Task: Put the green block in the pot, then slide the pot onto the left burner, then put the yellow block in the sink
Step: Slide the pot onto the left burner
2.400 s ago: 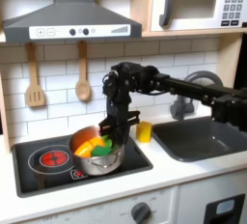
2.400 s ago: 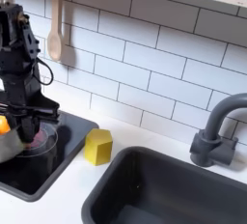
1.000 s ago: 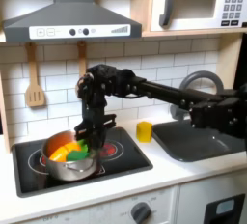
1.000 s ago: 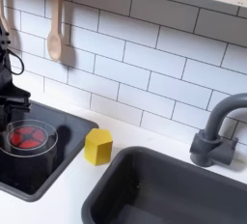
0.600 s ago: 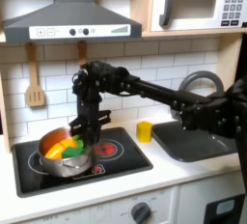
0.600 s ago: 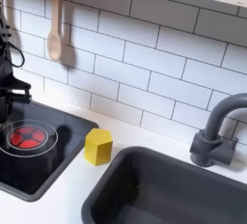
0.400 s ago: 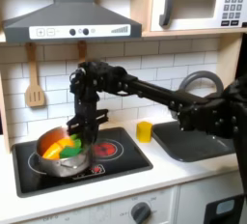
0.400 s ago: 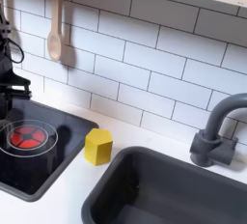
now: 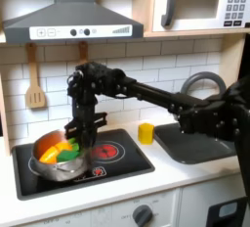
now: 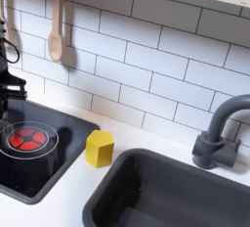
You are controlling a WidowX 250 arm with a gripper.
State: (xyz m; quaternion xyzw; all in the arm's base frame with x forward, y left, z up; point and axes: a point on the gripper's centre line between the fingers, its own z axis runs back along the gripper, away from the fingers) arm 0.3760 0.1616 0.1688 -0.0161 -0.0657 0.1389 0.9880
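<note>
**Pot over the left side of the cooktop, gripper at its rim**

In the first exterior view we see the pot (image 9: pixel 57 158) sitting on the black cooktop (image 9: pixel 117 167), toward the first exterior view's left, covering the spot where the left burner would be. Inside it lies the green block (image 9: pixel 69 154), next to orange and yellow pieces we cannot identify. The gripper (image 9: pixel 76 131) comes down from the arm (image 9: pixel 146 89) to the pot's right-hand rim; its fingers appear closed on that rim, though the picture is too blurred for us to be sure, so we cannot tell.

A red burner ring (image 9: pixel 106 151) shows bare on the cooktop just to the right of the pot in the first exterior view. In the second exterior view the same kind of red ring (image 10: pixel 26 138) lies uncovered near the left edge.

The yellow block (image 9: pixel 145 133) stands on the white counter between the cooktop and the sink (image 9: pixel 200 143) in the first exterior view. In the second exterior view we see the yellow block (image 10: pixel 99 148) upright on the counter, just beside the sink (image 10: pixel 156 197) rim and not inside it, with the dark faucet (image 10: pixel 217 133) well to its right.
</note>
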